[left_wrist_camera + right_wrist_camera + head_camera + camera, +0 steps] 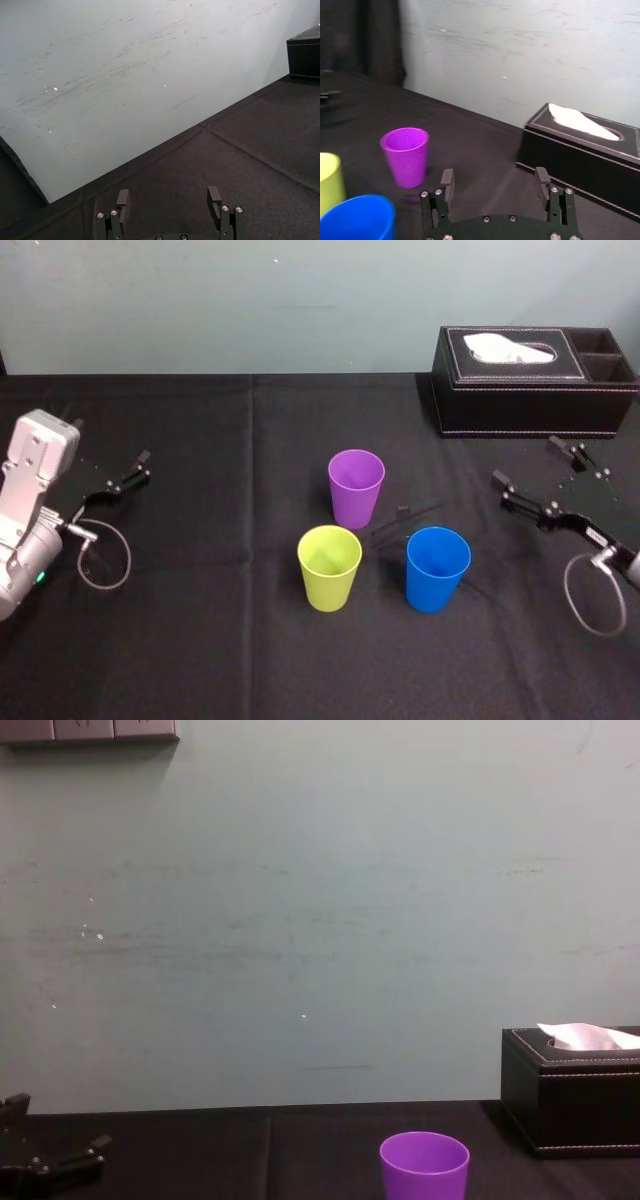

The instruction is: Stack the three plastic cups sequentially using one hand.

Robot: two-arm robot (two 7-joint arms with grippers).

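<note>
Three cups stand upright and mouth-up at the centre of the head view, in a loose triangle, none touching and none nested. The purple cup (356,488) is at the top of the triangle, the yellow-green cup (329,567) is lower left and the blue cup (437,568) is lower right. All three sit on the black cloth (200,640) covering the table.

The right gripper (527,462) is at the right edge of the head view, low over the cloth and well apart from the cups. Its fingers are spread with nothing between them. The blue cup is the cup nearest it, to its lower left in that frame. In the right wrist view the right gripper (495,182) sits at bottom centre with its fingers apart, the purple cup (406,155) is centre left, and the blue cup (357,217) and yellow-green cup (329,182) are cut off at the lower left corner.

The left gripper (118,480) is at the far left of the head view, well apart from the cups. Its fingers are also apart and empty, as the left wrist view confirms.

A black tissue box (535,380) sits at the upper right with a white tissue (510,347) poking out, just above the right gripper in the frame. A pale wall (200,300) stands behind the table.
</note>
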